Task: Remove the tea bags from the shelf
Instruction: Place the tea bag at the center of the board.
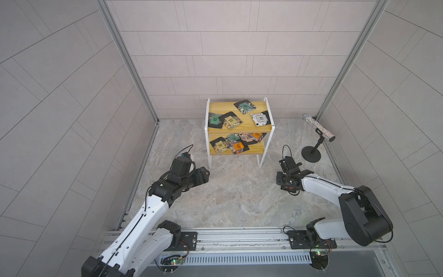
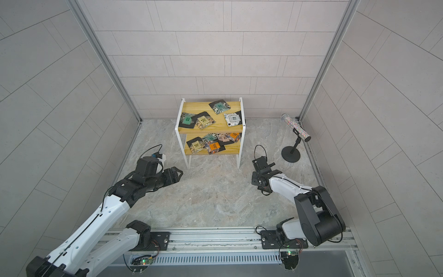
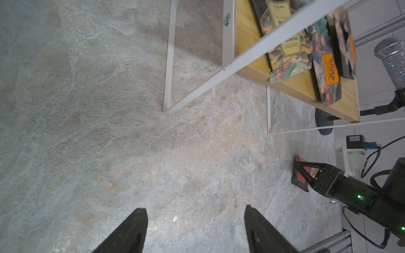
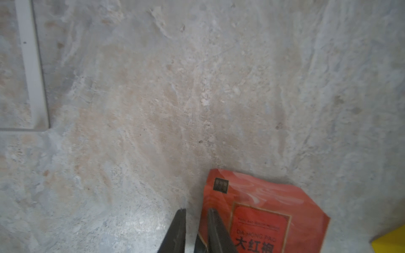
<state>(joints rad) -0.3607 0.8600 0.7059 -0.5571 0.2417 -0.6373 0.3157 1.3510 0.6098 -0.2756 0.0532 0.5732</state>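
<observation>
Right gripper (image 4: 196, 210) jaws narrowly parted, edge of red tea bag (image 4: 263, 208) between them. Left gripper (image 3: 195, 210) spread wide, empty. Risk: bag clings to a finger, drags upward on retreat.

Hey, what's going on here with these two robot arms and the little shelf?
The arms are clearing tea bags off the shelf. The right gripper is low over the table, fingers slightly apart, with a red tea bag lying on the table at its fingertips. The left gripper hangs open and empty over the table in front of the shelf. Several bags lie on both tiers, not yet removed.
</observation>
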